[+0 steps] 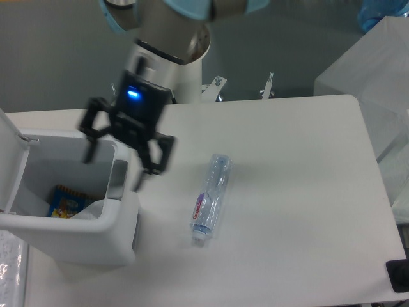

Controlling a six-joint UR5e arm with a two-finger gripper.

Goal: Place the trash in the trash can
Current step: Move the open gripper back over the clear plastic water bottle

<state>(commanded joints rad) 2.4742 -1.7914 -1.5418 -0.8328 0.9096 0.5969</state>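
A crushed clear plastic bottle (210, 198) with a blue-red label lies on the white table, right of the trash can. The trash can (77, 233) is a white boxy bin at the left with its lid standing open. Inside it lie a white crumpled piece (89, 210) and a yellow-blue packet (66, 201). My gripper (115, 167) hangs open and empty above the bin's right rim, its dark fingers (148, 167) blurred by motion. It is well left of the bottle.
The grey tab (117, 181) sits on the bin's right rim. The robot's white base column (188, 83) stands behind the table. Translucent boxes (377, 77) stand at the right edge, and a dark object (399, 275) at the front right corner.
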